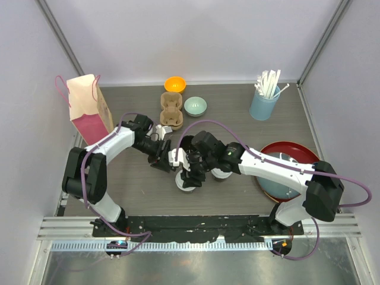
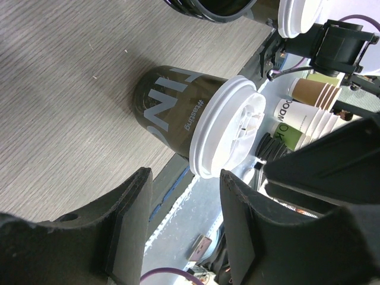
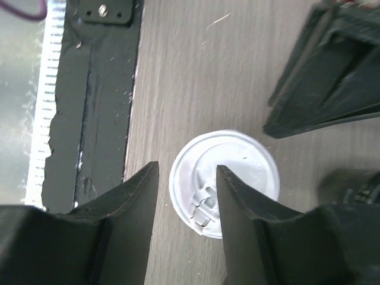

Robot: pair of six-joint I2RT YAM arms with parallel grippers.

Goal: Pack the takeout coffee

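Note:
A black paper cup (image 1: pixel 184 182) with a white lid stands near the table's front edge. In the left wrist view it (image 2: pixel 172 113) stands just beyond my open, empty left gripper (image 2: pixel 185 199). In the right wrist view its lid (image 3: pixel 237 172) lies straight below my open right gripper (image 3: pixel 187 196), one finger (image 3: pixel 246 225) overlapping the lid and not gripping it. In the top view my right gripper (image 1: pixel 191 168) hovers over this cup and my left gripper (image 1: pixel 162 158) is just to its upper left. A second lidded cup (image 1: pixel 222 174) stands to the right, partly hidden by the right arm.
A cardboard cup carrier (image 1: pixel 171 109) sits at the back centre, beside an orange bowl (image 1: pixel 175 85) and a pale green bowl (image 1: pixel 195 106). A pink paper bag (image 1: pixel 89 110) stands at the left. A blue tumbler of straws (image 1: pixel 264 102) is at the back right, a red tray (image 1: pixel 297 148) at the right.

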